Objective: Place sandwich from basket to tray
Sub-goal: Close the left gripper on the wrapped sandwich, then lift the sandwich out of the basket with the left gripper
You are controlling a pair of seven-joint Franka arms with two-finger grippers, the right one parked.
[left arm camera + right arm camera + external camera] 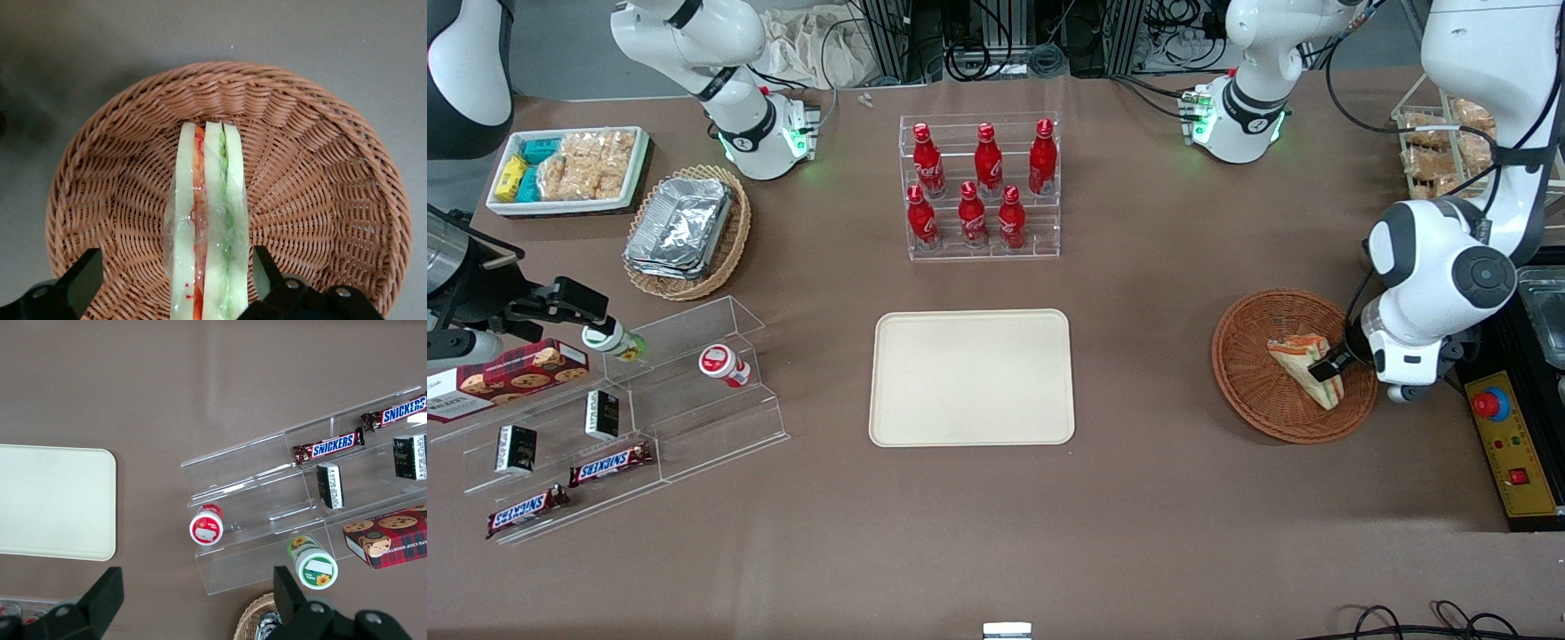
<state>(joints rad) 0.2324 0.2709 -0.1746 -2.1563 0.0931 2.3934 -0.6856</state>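
Basket [971,378], sandwich [1307,366] on edge — jaws [175,280] astride

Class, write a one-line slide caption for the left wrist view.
Open gripper straddling the wrapped sandwich, which stands on edge in the basket.

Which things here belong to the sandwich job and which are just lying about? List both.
Job: sandwich, on edge in the round basket; empty cream tray; gripper, open, a finger on either side of the sandwich.

Lying about: cola bottles, foil containers, Snickers bars, cookie box, snack bin.
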